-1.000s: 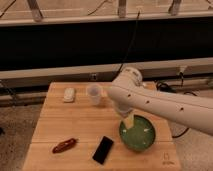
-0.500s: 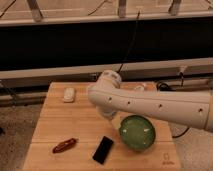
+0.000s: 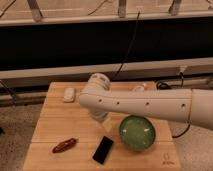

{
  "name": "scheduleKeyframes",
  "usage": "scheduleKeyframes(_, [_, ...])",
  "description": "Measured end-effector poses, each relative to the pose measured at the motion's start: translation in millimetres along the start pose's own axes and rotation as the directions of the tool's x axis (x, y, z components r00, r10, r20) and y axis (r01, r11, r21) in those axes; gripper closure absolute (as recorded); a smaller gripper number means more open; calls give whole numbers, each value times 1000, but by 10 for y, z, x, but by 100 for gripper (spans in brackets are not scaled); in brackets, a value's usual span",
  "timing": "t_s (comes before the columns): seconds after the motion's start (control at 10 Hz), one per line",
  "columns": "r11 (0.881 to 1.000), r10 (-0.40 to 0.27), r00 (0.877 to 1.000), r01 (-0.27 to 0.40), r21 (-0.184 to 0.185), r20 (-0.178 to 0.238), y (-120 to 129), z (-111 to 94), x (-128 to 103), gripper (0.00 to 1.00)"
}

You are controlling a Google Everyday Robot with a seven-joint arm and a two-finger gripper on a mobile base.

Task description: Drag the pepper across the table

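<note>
The pepper [image 3: 65, 145], small and red-brown, lies on the front left of the light wooden table [image 3: 55, 125]. My white arm reaches in from the right across the table's middle. My gripper [image 3: 104, 121] hangs below the arm's end, above the table's centre, to the right of and behind the pepper and apart from it. It holds nothing that I can see.
A flat black phone [image 3: 103, 149] lies just right of the pepper. A green bowl [image 3: 137, 133] stands at the front right. A small white object [image 3: 69, 94] sits at the back left. A white cup [image 3: 138, 87] is partly hidden behind the arm. A cable hangs behind the table.
My arm has swung left across the table. The gripper has moved from over the green bowl to the table's centre, closer to the pepper. The pepper, phone and bowl have not moved.
</note>
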Motion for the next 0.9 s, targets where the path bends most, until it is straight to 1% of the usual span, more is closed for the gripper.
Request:
scheduleKeyframes(0.1, [1000, -14, 1000, 13, 5, 12, -20, 18, -64, 20])
scheduleKeyframes(0.3, [999, -48, 998, 47, 16, 32, -158, 57, -318, 20])
scheduleKeyframes(0.4, [998, -67, 997, 66, 22, 41, -203, 85, -410, 20])
scheduleKeyframes(0.6, [995, -98, 993, 96, 34, 62, -236, 153, -518, 20])
scheduleKeyframes(0.7, [993, -115, 991, 112, 42, 73, -272, 188, -579, 20])
scheduleKeyframes(0.9, [986, -162, 981, 157, 58, 108, -373, 288, -810, 20])
